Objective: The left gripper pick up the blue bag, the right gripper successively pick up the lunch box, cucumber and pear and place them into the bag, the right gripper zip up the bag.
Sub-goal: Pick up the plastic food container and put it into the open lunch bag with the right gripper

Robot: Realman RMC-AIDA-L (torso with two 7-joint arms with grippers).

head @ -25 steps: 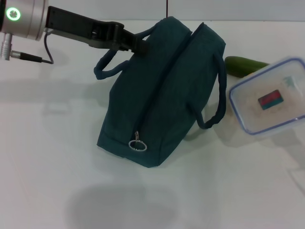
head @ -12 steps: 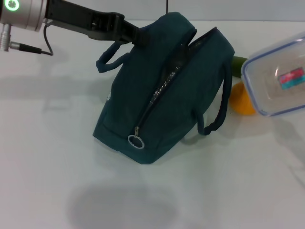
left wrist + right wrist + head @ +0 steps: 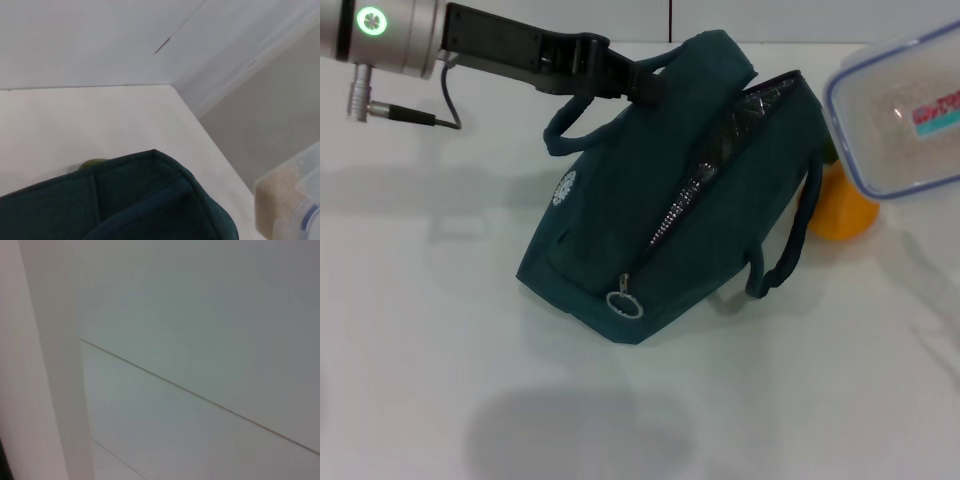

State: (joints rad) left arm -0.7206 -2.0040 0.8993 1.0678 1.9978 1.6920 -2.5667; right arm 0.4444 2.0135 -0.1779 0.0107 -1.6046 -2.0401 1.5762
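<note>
Blue bag [image 3: 660,190] side pinched by left tool [image 3: 638,82]; lunch box [image 3: 905,110] aloft over orange fruit [image 3: 842,212], right tool unseen.

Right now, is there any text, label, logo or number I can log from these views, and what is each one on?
No legible text in any view.
Red and teal label on the lunch box lid: too blurred to read.
Small white round emblem on the side of the blue bag: too small to read.
Green ring light on the left arm: a symbol, not text.
</note>
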